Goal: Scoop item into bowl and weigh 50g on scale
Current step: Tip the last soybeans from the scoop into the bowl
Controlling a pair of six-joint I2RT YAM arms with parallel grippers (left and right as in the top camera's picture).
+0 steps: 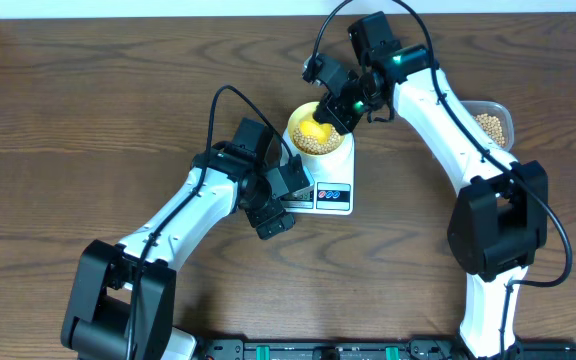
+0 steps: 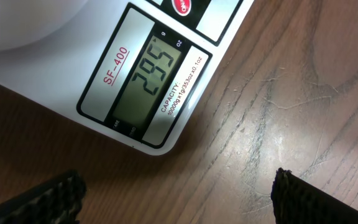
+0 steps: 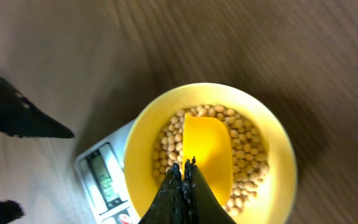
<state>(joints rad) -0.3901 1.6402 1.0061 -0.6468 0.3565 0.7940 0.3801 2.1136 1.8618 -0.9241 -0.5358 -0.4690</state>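
Right claw (image 3: 184, 167) pinches scoop (image 3: 207, 146) over bowl (image 3: 210, 92); left claw (image 2: 176, 199) spread. Trickle beans (image 3: 248, 144) slowly, watching scale (image 2: 61, 68) display.

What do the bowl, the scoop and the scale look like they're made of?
The bowl is likely plastic: smooth, even yellow, soft sheen. The scoop is probably plastic too: uniform yellow, thin moulded blade. The scale looks like white moulded plastic, smooth, with printed lettering.

White scale (image 2: 55, 74) set askew across the upper left, one corner toward the lens, grey display (image 2: 151, 84) reading 295, red SF-400 lettering (image 2: 115, 66) beside it, wood-grain counter (image 2: 291, 93) at right, left gripper (image 2: 179, 199) with black ribbed fingertips (image 2: 55, 196) at the bottom corners, jaws wide apart.
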